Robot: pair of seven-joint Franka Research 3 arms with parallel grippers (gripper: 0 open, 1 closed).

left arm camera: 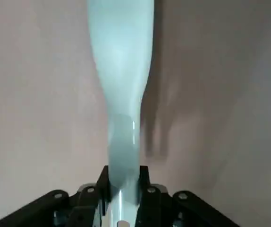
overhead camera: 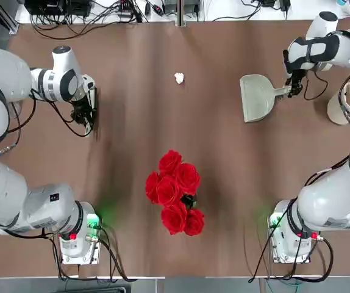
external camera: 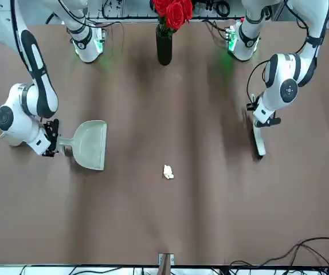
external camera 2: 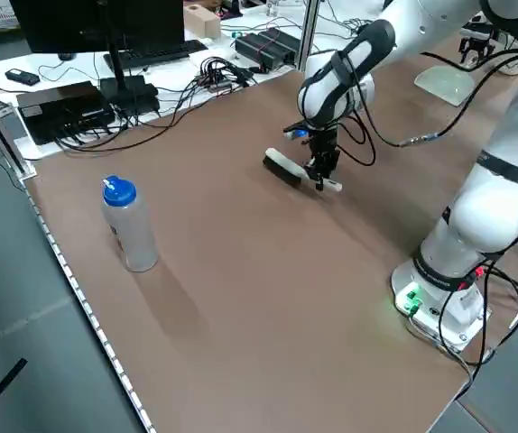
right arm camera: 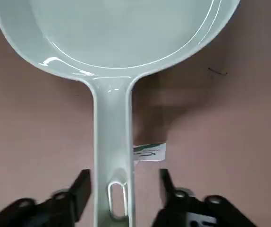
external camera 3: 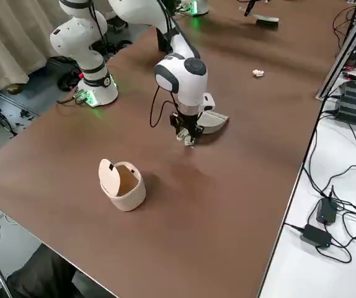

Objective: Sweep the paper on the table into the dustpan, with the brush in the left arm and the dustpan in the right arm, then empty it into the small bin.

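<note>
Paper: I see plain white.
Table: I read a solid matte brown.
Dustpan: pale grey-green, one even tone on my screen.
Brush: white body, dark bristles.
Small bin: cream-beige, with a brown interior.
Roses: deep red, with dark green leaves.
Vase: black.
Bottle: clear whitish body, blue cap.
Arms: I make out white shells, grey round joints, black bands and cables.
Base lights: both glow green to me.
Tag: white with a green stripe and dark marks.
Curtain: plain beige.
</note>
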